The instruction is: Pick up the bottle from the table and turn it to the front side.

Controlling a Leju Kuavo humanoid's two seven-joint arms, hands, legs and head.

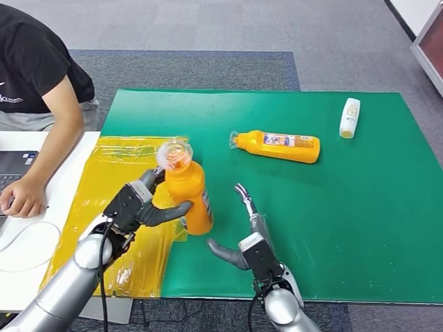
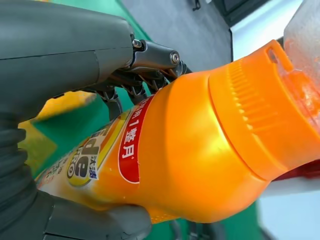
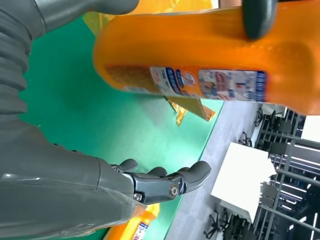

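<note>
My left hand (image 1: pixel 138 204) grips an orange bottle (image 1: pixel 190 197) upright over the seam between the yellow sheet and the green mat. The bottle has a clear cap (image 1: pixel 175 153) on top. I cannot tell whether its base touches the mat. Up close, the left hand's fingers (image 2: pixel 151 56) and thumb wrap the labelled body of the orange bottle (image 2: pixel 196 150). My right hand (image 1: pixel 250 238) is open just right of the bottle, not touching it. From that wrist, its fingers (image 3: pixel 166 182) are spread below the orange bottle (image 3: pixel 196 55).
A second orange bottle (image 1: pixel 277 146) lies on its side on the green mat (image 1: pixel 365 207). A small white bottle (image 1: pixel 349 117) lies at the far right. The yellow sheet (image 1: pixel 118 173) covers the left. A person (image 1: pixel 37 83) sits at the left by a laptop (image 1: pixel 13 166).
</note>
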